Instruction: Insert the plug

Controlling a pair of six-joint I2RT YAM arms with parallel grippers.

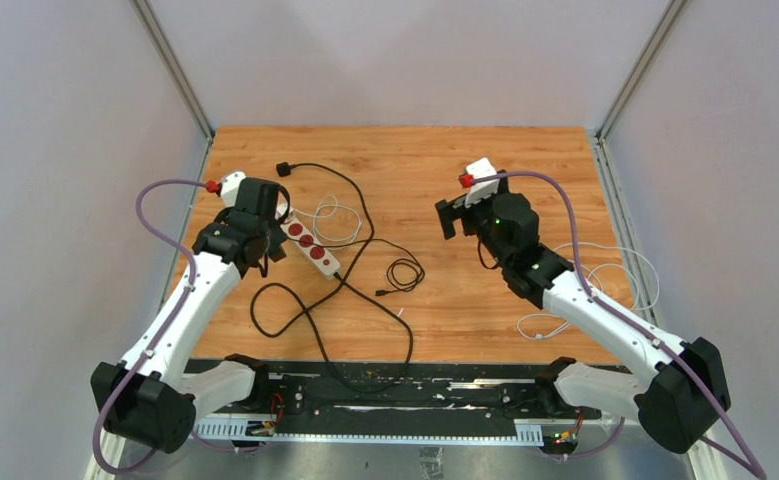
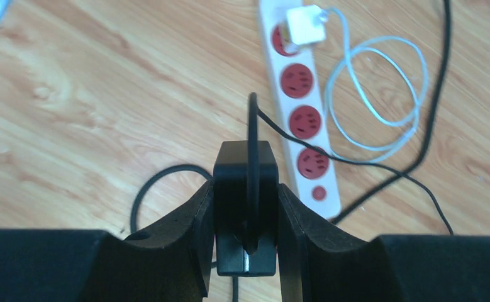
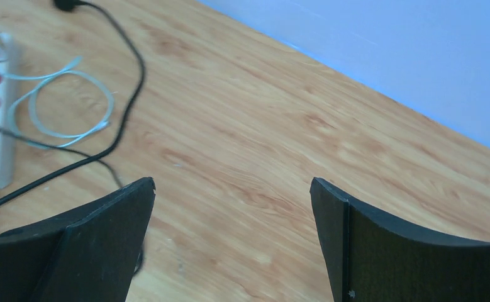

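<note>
Here my left gripper [image 2: 245, 192] pinches the black plug [image 2: 233, 173] beside the white power strip [image 2: 290, 150]; my right gripper [image 3: 233, 185] hangs spread, empty. Next, I judge: align the plug over a free red socket [image 2: 305, 121].

Quick headcount from my end: one power strip [image 2: 278, 94] with four red sockets [image 2: 305, 121] and one little red button [image 2: 319, 192]. One white charger [image 2: 306, 24]. Three black plugs: two chunky black plugs [image 2: 245, 182] and a small black plug [image 1: 283, 169]. Two white cables: one white coil [image 2: 380, 119] and one white loop [image 1: 538, 324]. Black cords [image 2: 444, 63]: at least two, too tangled for me to count properly. Two arms, the left arm [image 1: 180, 310] and the right arm [image 1: 605, 320].
</note>
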